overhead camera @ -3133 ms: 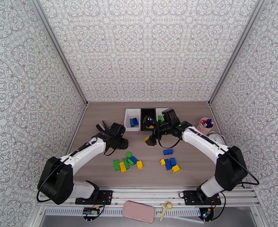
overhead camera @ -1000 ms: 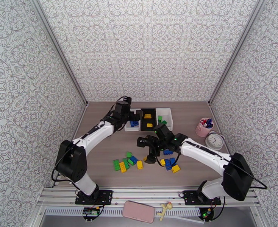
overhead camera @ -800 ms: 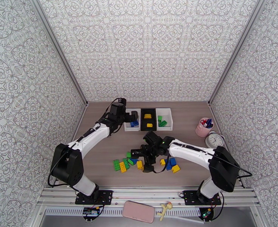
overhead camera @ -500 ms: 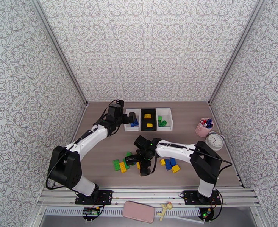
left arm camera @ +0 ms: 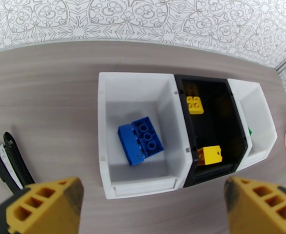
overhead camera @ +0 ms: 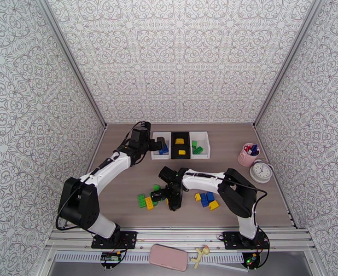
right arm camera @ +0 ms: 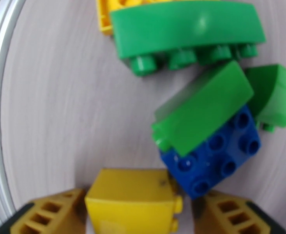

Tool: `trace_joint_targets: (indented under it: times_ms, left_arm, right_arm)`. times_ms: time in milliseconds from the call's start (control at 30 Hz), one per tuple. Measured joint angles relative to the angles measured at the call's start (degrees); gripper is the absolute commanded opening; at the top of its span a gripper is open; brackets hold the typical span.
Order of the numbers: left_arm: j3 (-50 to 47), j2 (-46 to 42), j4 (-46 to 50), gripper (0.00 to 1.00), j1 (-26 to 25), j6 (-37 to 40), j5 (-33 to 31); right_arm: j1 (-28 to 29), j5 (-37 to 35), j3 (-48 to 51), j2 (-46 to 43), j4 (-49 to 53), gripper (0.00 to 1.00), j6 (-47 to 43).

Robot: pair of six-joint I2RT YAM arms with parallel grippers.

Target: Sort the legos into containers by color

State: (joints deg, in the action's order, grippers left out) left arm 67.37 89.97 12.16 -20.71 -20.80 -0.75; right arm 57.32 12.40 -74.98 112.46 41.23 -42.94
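My right gripper point(right arm camera: 139, 217) is down at the left pile of legos point(overhead camera: 147, 200). Its fingers flank a yellow brick point(right arm camera: 131, 195): the left finger touches it and a narrow gap stays at the right. A blue brick point(right arm camera: 217, 153) and green bricks point(right arm camera: 203, 108) lie just beyond. My left gripper point(left arm camera: 152, 209) hangs wide open and empty in front of the containers point(overhead camera: 155, 156). The left white bin point(left arm camera: 104, 125) holds blue bricks point(left arm camera: 141, 141), the black bin point(left arm camera: 236, 125) yellow bricks point(left arm camera: 210, 155), and the right white bin point(overhead camera: 206, 146) green ones.
A second cluster of blue and yellow bricks point(overhead camera: 206, 199) lies right of my right gripper. A pink pen cup point(overhead camera: 249, 154) and a small clock point(overhead camera: 261, 171) stand at the table's right edge. The patterned walls close in on three sides.
My right arm has swung left to the left pile, and its fingers have closed in around the yellow brick. My left gripper has drawn back slightly from the bins, still open.
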Motion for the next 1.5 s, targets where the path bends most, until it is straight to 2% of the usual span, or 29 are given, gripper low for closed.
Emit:
trace_joint_targets:
  times_ms: [233, 333, 533, 700, 867, 1100, 1200, 1367, 1500]
  left_arm:
    - [-0.11, 0.02, 0.0, 1.0, 0.0, 0.02, -0.02]
    - [-0.26, 0.0, 0.02, 1.0, -0.02, 0.02, -0.04]
    - [-0.55, -0.04, 0.02, 1.0, -0.13, 0.04, -0.42]
    - [-2.29, -1.22, -0.24, 1.0, -0.31, 0.83, -0.39]
    - [-5.66, -4.42, -1.51, 1.0, -0.98, 3.04, -0.35]
    - [-13.14, -12.31, -6.27, 1.0, -1.95, 7.67, 1.92]
    - [-17.46, -15.72, -9.22, 1.0, -2.51, 10.32, 2.45]
    - [-25.86, -21.03, -14.23, 1.0, -3.04, 14.58, 3.1]
    - [-29.92, -25.0, -15.63, 1.0, -4.44, 18.4, 4.68]
  right_arm:
    - [0.0, 0.48, 0.02, 0.0, -0.02, 0.39, -0.13]
    - [0.0, 0.68, 0.04, -0.04, -0.22, 0.34, 0.22]
    - [-0.46, 1.77, 1.84, -1.84, -1.11, 0.32, 1.29]
    - [-2.95, 3.5, 5.09, -7.69, -3.34, 0.32, 3.61]
    - [-7.65, 5.27, 7.91, -14.8, -7.15, 0.31, 6.69]
    - [-17.49, 7.76, 12.98, -24.2, -17.59, 0.32, 15.43]
    - [-20.98, 7.13, 15.26, -26.93, -25.7, 0.26, 21.75]
    - [-25.38, 4.15, 15.61, -26.36, -37.77, 0.22, 33.18]
    - [-27.39, 0.87, 10.84, -20.2, -41.72, 0.22, 39.63]
